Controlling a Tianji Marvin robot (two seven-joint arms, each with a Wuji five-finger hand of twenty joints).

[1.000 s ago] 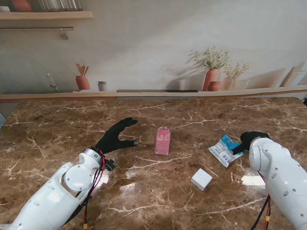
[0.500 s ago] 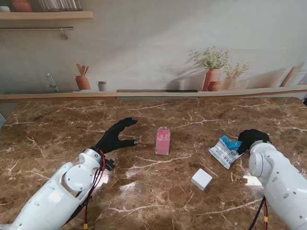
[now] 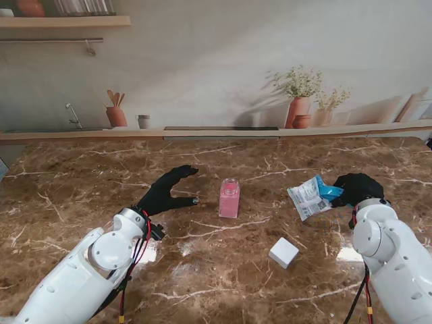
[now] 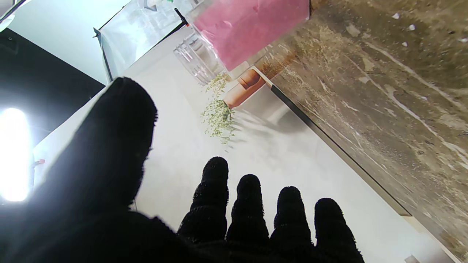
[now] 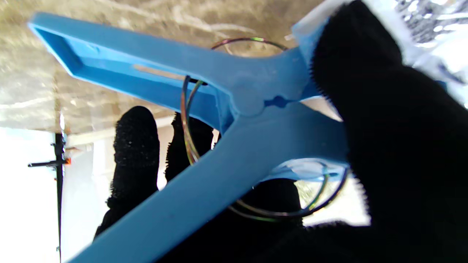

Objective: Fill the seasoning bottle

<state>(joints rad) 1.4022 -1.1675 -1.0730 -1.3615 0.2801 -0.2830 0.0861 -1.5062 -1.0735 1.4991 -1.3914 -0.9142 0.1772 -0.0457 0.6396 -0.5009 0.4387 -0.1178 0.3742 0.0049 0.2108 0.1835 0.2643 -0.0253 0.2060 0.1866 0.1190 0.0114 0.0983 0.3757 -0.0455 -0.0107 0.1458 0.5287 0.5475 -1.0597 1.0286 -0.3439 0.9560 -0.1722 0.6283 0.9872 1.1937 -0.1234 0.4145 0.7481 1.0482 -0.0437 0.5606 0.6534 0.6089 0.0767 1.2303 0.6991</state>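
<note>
- Seasoning bottle [image 3: 229, 198]: upright, mid-desk, lid off, pink filling already inside.
- Left robot hand [image 3: 164, 192]: just left of bottle, fingers spread, palm toward it, holding nothing; clearly the nearer hand.
- White lid [image 3: 283, 252]: near side, right of bottle, flat on desk [image 3: 202, 270].
- Right robot hand [image 3: 356, 188]: well right of bottle, closed on blue clip [image 3: 329, 192] of seasoning bag [image 3: 306, 197], bag lifted and pointing left toward bottle.

White jointed arms [image 3: 88, 270], red-black cables [image 3: 138, 246], black-gloved fingers [image 3: 177, 175].
</note>
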